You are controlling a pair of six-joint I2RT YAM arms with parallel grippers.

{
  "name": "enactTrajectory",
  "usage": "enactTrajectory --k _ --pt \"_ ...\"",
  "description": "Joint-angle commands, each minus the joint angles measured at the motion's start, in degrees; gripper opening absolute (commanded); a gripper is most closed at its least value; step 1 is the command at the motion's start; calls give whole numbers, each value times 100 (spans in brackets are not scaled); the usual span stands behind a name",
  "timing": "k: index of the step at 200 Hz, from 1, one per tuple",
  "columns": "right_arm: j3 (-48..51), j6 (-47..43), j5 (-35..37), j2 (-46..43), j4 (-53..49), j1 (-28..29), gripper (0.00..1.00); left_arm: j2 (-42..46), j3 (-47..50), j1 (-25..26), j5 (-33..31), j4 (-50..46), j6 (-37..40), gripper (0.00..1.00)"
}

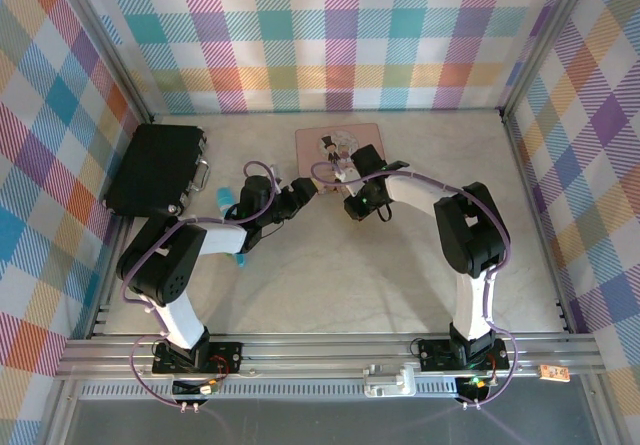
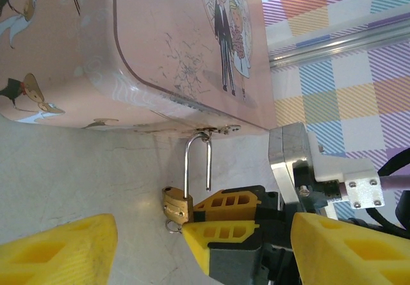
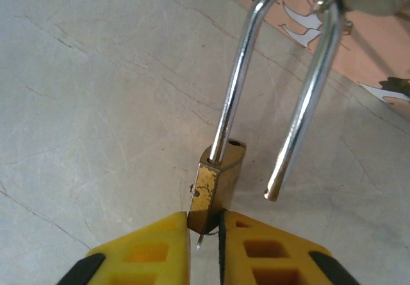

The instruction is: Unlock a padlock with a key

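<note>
Pinching padlock (image 3: 214,192), right tool (image 3: 205,225); shackle (image 3: 238,86) free, hooked through pink tin (image 2: 166,35) hasp (image 2: 214,130); left tool (image 2: 205,226) wide, empty.

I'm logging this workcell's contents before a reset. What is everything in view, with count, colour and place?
padlock: one, brass body with a silvery shackle, hung on the tin box's hasp; the shackle's free end is out of the body
tin box: one, pink and illustrated, far centre of the table
case: one, black, far left of the table
teal item: one, beside the left arm, mostly hidden, not identifiable
table: one, beige marbled, under everything
walls: three, multicoloured plaid, around the table
left end effector: one, yellow fingers, open, near the padlock
right end effector: one, yellow fingers, closed on the padlock body
</note>
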State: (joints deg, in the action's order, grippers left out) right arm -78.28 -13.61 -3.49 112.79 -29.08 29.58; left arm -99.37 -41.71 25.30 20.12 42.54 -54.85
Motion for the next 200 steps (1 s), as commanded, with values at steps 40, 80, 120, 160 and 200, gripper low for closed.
enactTrajectory --k 40,80,120,160,200 --pt "-151 -1264 278 119 137 -23 0 -27 79 -106 142 283 -35 71" --pt "-388 -2199 381 260 233 -23 0 -186 116 -61 151 500 -155 67" --pt "-422 -2559 233 300 589 -23 0 -689 -197 178 2 738 -273 63" --pt "-556 -2007 59 156 348 -61 0 -1139 -570 367 -367 805 -291 58" --pt "-336 -583 -168 -465 255 -325 9 -1486 -1277 644 -571 -62 128 55"
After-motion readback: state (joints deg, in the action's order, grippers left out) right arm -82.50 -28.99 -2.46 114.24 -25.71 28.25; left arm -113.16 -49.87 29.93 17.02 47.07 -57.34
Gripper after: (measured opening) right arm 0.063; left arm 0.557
